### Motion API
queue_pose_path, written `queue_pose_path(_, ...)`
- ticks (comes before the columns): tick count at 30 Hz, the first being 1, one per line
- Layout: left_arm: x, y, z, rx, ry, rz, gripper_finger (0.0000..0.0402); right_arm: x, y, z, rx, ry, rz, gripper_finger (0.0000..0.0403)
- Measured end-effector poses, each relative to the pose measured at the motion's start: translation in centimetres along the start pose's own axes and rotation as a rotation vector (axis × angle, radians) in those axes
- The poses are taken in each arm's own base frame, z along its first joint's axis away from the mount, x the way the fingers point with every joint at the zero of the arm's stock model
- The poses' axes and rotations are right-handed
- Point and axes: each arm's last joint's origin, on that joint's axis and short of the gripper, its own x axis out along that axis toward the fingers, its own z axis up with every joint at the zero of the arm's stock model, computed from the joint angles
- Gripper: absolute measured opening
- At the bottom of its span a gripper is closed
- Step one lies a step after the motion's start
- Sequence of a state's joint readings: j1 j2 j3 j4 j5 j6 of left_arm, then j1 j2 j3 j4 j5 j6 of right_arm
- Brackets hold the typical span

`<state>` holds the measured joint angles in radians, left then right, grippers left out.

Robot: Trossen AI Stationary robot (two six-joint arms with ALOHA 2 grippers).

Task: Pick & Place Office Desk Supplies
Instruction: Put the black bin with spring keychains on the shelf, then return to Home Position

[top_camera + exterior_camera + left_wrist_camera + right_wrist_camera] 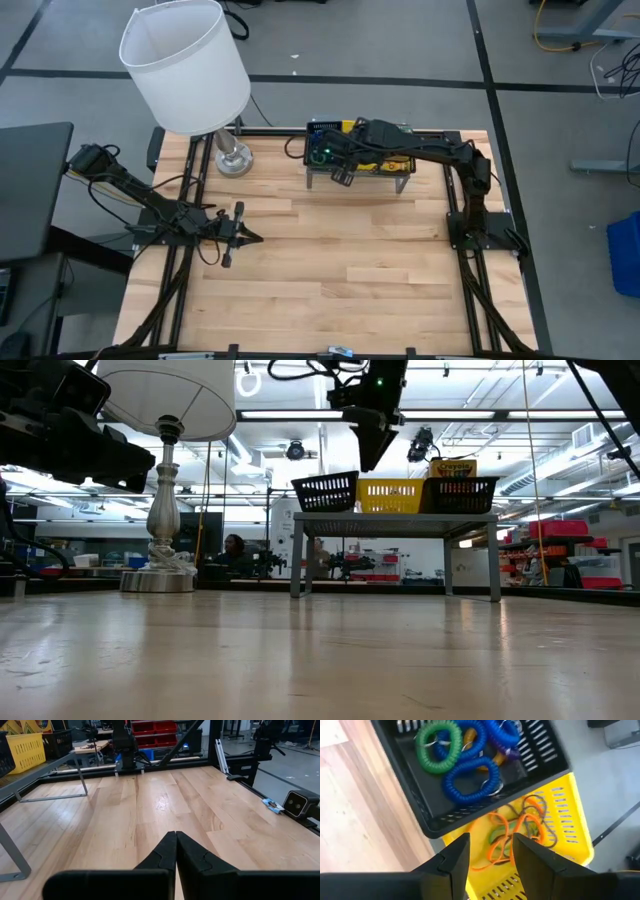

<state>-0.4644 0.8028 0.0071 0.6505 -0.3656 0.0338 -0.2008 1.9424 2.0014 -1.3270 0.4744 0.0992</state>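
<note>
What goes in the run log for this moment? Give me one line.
right gripper: open, above yellow tray of rubber bands on shelf | black tray: coil loops | left gripper: shut, low over table

bare wooden table [330, 270], lamp [232, 158] standing at the back left, grey shelf [396, 525] at the back carrying three trays [390, 494].

On the grey shelf [395, 520] sit a black mesh tray [326, 491], yellow tray [391, 495] and another black tray [460, 494]; the right claw [370, 435] hangs above them.
</note>
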Motion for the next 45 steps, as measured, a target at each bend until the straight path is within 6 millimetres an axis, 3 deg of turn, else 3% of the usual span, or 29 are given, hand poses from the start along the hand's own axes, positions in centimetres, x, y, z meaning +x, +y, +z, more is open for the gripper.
queue_pose_path(10, 0.0, 0.0, 0.0, -0.006, 0.003, 0.0, 0.0009, 1.2, 0.8, 0.4, -0.034, 0.012, 0.043, 0.0158)
queue_pose_path(24, 0.0, 0.0, -0.1, -0.006, 0.005, 0.0, 0.0009, 0.3, 1.1, 0.4, -0.042, -0.025, 0.027, 0.0158)
queue_pose_path(29, 0.0, 0.0, 0.0, 0.002, 0.003, -0.007, 0.0009, -2.0, 3.3, 0.1, -0.123, -0.09, 0.126, 0.0158)
queue_pose_path(32, 0.0, 0.0, 0.1, 0.0, -0.006, -0.007, 0.0009, -4.1, 6.2, 0.3, -0.187, -0.208, 0.299, 0.0158)
queue_pose_path(37, 0.0, -0.2, 0.6, -0.01, -0.065, -0.06, 0.0009, -9.2, 11.7, 0.7, -0.357, -0.563, 0.605, 0.0158)
queue_pose_path(41, -0.1, -0.3, 1.1, -0.007, -0.116, -0.116, 0.0009, -14.0, 13.3, -0.4, -0.454, -0.797, 0.741, 0.0158)
queue_pose_path(45, -0.3, -0.3, 1.7, 0.01, -0.173, -0.128, 0.0009, -17.5, 14.3, -2.3, -0.546, -0.899, 0.9, 0.0158)
